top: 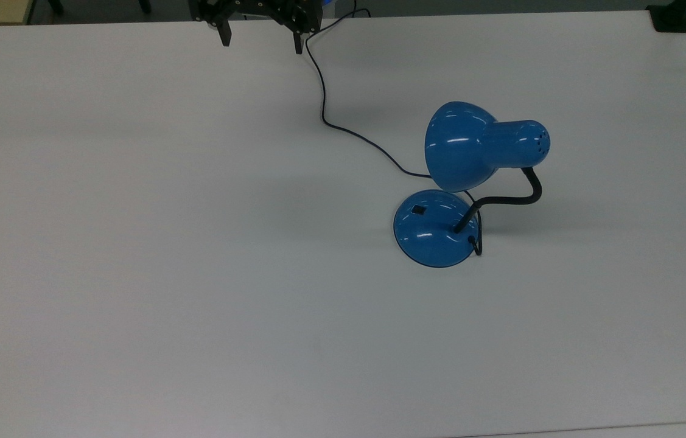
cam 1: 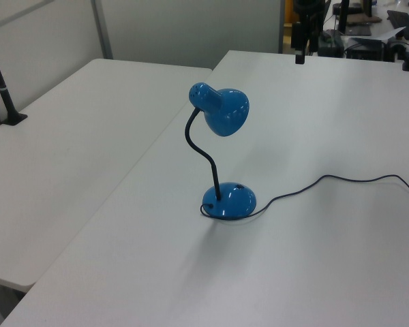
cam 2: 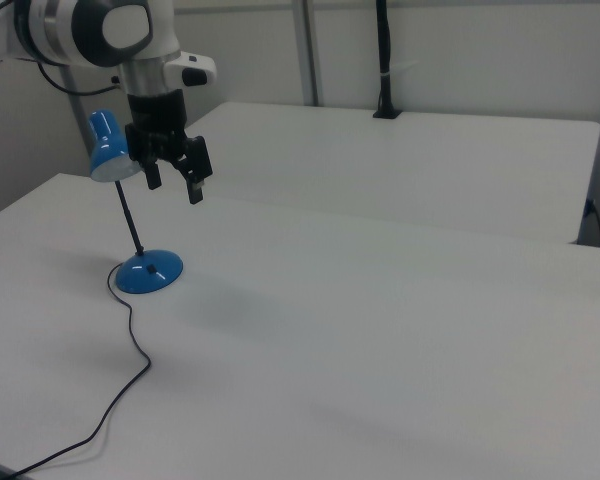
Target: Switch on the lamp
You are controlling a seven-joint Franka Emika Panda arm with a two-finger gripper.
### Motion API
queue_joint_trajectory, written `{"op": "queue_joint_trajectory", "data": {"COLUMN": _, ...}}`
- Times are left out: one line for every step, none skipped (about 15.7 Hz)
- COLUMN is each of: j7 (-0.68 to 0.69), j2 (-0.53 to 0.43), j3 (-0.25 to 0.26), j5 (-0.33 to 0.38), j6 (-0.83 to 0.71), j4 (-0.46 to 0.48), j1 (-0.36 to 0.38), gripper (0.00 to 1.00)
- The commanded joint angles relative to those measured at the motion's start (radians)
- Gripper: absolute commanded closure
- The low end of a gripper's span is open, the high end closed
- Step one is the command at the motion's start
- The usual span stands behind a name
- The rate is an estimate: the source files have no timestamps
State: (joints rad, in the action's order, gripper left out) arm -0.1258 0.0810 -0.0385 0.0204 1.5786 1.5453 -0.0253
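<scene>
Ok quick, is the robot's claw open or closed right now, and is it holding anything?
Gripper: open, holding nothing, hanging above the table, apart from the lamp.

Lamp (top: 470, 182) stands on the table (top: 136, 274), toward the top view's right; shade sits above and just behind its base in the top view; cord (top: 343, 131) runs across the table from the base toward my gripper (top: 259, 38), which hangs at the top view's upper edge, well apart from the lamp.
</scene>
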Motion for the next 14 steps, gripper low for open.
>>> {"op": "queue_joint_trajectory", "data": {"j7": 0.023, "j2": 0.003, "j3": 0.006, "j5": -0.011, "j6": 0.018, "j4": 0.004, "j1": 0.002, "gripper": 0.00}}
{"op": "queue_joint_trajectory", "data": {"j7": 0.023, "j2": 0.003, "j3": 0.008, "j5": -0.011, "j6": 0.020, "j4": 0.004, "j1": 0.002, "gripper": 0.00}}
{"op": "queue_joint_trajectory", "data": {"j7": 0.023, "j2": 0.003, "j3": 0.008, "j5": -0.011, "j6": 0.018, "j4": 0.004, "j1": 0.002, "gripper": 0.00}}
{"op": "queue_joint_trajectory", "data": {"j7": 0.023, "j2": 0.003, "j3": 0.008, "j5": -0.011, "j6": 0.018, "j4": 0.006, "j1": 0.002, "gripper": 0.07}}
{"op": "queue_joint_trajectory", "data": {"j7": 0.029, "j2": 0.003, "j3": 0.008, "j5": -0.011, "j6": 0.018, "j4": 0.004, "j1": 0.002, "gripper": 0.20}}
{"op": "queue_joint_trajectory", "data": {"j7": 0.040, "j2": 0.005, "j3": 0.009, "j5": -0.010, "j6": 0.018, "j4": 0.004, "j1": 0.001, "gripper": 0.37}}
{"op": "queue_joint_trajectory", "data": {"j7": 0.051, "j2": 0.005, "j3": 0.009, "j5": -0.007, "j6": 0.018, "j4": 0.004, "j1": -0.001, "gripper": 0.54}}
{"op": "queue_joint_trajectory", "data": {"j7": 0.055, "j2": 0.003, "j3": 0.009, "j5": -0.004, "j6": 0.017, "j4": 0.006, "j1": -0.004, "gripper": 0.68}}
{"op": "queue_joint_trajectory", "data": {"j7": 0.057, "j2": 0.005, "j3": 0.009, "j5": -0.002, "j6": 0.018, "j4": 0.006, "j1": -0.005, "gripper": 0.82}}
{"op": "queue_joint_trajectory", "data": {"j7": 0.057, "j2": 0.005, "j3": 0.009, "j5": -0.002, "j6": 0.018, "j4": 0.007, "j1": -0.005, "gripper": 0.94}}
{"op": "queue_joint_trajectory", "data": {"j7": 0.057, "j2": 0.014, "j3": 0.009, "j5": 0.000, "j6": 0.018, "j4": 0.007, "j1": -0.005, "gripper": 1.00}}
{"op": "queue_joint_trajectory", "data": {"j7": 0.057, "j2": 0.019, "j3": 0.009, "j5": 0.000, "j6": 0.018, "j4": 0.006, "j1": -0.005, "gripper": 1.00}}
{"op": "queue_joint_trajectory", "data": {"j7": 0.067, "j2": 0.031, "j3": 0.009, "j5": 0.000, "j6": 0.030, "j4": 0.009, "j1": -0.001, "gripper": 1.00}}
{"op": "queue_joint_trajectory", "data": {"j7": 0.068, "j2": 0.034, "j3": 0.008, "j5": 0.000, "j6": 0.046, "j4": 0.012, "j1": 0.002, "gripper": 1.00}}
